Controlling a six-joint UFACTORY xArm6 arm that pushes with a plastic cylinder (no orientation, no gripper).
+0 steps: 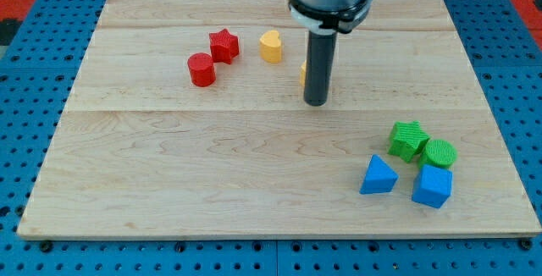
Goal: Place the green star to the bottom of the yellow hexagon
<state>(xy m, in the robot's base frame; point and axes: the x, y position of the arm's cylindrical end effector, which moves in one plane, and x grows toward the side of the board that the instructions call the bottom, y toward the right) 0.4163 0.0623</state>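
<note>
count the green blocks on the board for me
2, both at the view's lower right: the green star, and the green cylinder just right of it, touching it, above the blue cube. My tip is well to their upper left; nothing green seems hidden.

Two red blocks: a star (223, 45) and a cylinder (201, 69). Two yellow: a heart (270, 46) and a half-hidden piece (302, 73). Two green: a star (408, 140) and a cylinder (439, 153). Two blue: a triangle (378, 176) and a cube (432, 186).
</note>
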